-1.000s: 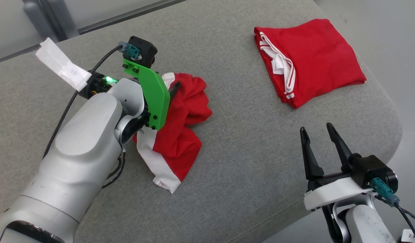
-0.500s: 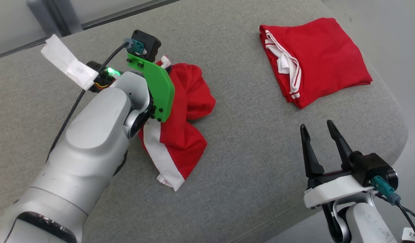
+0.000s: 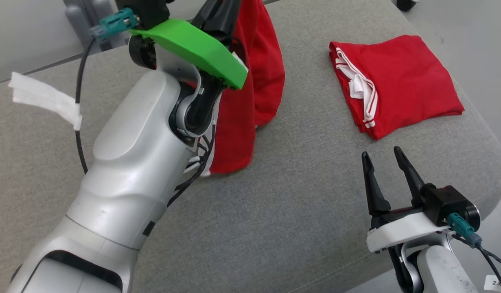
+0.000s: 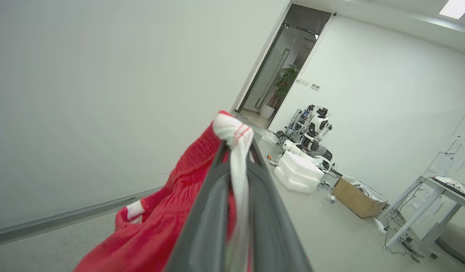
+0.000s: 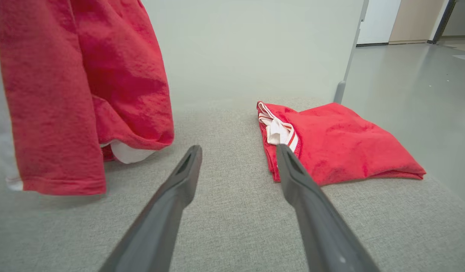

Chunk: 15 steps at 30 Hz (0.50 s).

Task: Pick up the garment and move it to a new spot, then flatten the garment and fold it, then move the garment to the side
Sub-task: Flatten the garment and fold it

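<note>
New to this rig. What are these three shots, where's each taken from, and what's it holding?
It's a wheeled robot with two arms, each ending in a two-finger gripper. One picture is from its head, looking down; the other two are from wrist cameras, looking along each gripper's fingers. The surface is a grey cushion. The left gripper is shut on a red and white garment, which hangs from it, lower end near the cushion. The right gripper is open and holds nothing. A folded garment, also red, lies at the far right.
</note>
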### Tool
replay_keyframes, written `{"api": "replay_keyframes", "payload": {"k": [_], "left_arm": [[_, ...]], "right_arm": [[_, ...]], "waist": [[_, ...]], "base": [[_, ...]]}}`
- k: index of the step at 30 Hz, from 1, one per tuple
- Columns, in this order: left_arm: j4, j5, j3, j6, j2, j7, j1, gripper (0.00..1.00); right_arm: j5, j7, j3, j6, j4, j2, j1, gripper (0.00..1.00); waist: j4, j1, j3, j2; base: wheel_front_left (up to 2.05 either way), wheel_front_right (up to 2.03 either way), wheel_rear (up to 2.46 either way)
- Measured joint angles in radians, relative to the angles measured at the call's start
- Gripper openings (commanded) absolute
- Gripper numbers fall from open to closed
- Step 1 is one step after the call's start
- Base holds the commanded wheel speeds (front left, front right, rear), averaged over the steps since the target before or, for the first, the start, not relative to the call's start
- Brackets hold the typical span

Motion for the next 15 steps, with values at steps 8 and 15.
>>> {"api": "replay_keyframes", "payload": {"k": [8,15], "left_arm": [[-0.064,-0.105,0.008,0.145,-0.002,-0.12,0.057,0.0],[0.06,0.02,0.137,0.215,0.022,-0.123,0.245,0.0]], "right_arm": [[-0.002,0.0,0.0,0.0,0.002,0.0,0.009,1.0],[-0.01,0.0,-0.002,0.0,0.001,0.001,0.012,1.0]], "waist": [[0.068,0.0,-0.023,0.0],[0.15,0.0,-0.034,0.0]], "base": [[0.0,0.0,0.0],[0.0,0.0,0.0]]}}
